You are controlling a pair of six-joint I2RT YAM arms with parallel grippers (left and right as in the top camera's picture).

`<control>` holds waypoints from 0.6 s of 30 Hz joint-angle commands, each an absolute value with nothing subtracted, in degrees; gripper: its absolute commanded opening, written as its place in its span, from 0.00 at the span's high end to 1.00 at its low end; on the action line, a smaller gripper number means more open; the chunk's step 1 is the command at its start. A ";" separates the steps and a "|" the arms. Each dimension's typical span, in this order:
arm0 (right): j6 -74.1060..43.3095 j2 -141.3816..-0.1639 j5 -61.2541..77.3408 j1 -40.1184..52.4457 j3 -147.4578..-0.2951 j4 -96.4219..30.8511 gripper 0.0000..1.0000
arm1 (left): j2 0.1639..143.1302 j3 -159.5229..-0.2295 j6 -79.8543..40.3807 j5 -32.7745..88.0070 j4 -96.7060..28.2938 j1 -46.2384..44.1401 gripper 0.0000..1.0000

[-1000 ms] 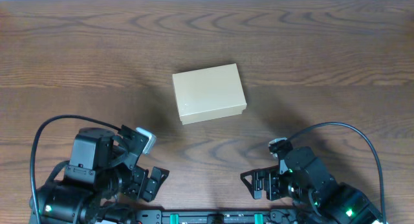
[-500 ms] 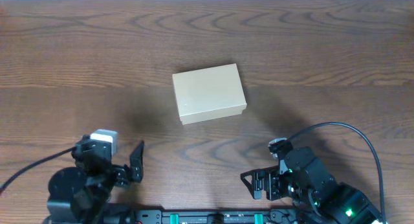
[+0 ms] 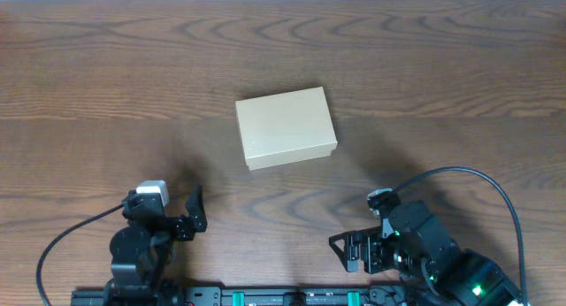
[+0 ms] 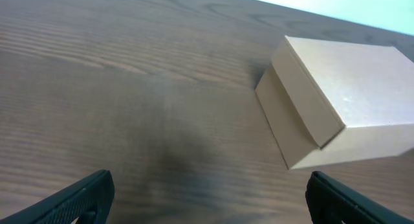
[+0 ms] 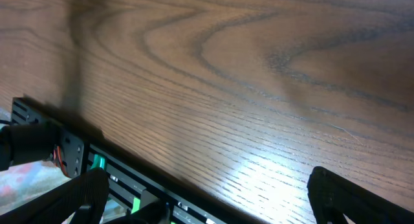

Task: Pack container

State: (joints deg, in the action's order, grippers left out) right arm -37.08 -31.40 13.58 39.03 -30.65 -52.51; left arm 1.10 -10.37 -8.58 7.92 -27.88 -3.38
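From overhead, the cardboard box (image 3: 286,127) sits near the middle of the wooden table (image 3: 442,58), somewhat closer to the far edge than the near one. Its lid is shut and it is turned slightly askew to the table edges. Nothing touches it. The left gripper (image 3: 172,213) is by the near edge, left of the box and well apart from it, pointing toward the far edge with its jaws spread wide and holding nothing. The right gripper (image 3: 347,253) is at the near edge on the right side, pointing left, its jaws also apart and empty.

In the left wrist view, the box lies ahead and to the right, resting flat on the wood, with one corner toward the camera. Two dark fingertips (image 4: 84,198) show at the bottom corners, far apart, with bare wood between them.

In the right wrist view, only wood grain fills the picture, with a black rail (image 5: 65,146) along the table's edge at lower left. The fingertips (image 5: 349,195) stand wide apart.
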 commanded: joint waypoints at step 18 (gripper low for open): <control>-37.69 -31.40 13.30 39.72 -30.72 -52.51 0.01 | 0.21 -7.44 -8.80 5.80 -26.09 -4.25 0.05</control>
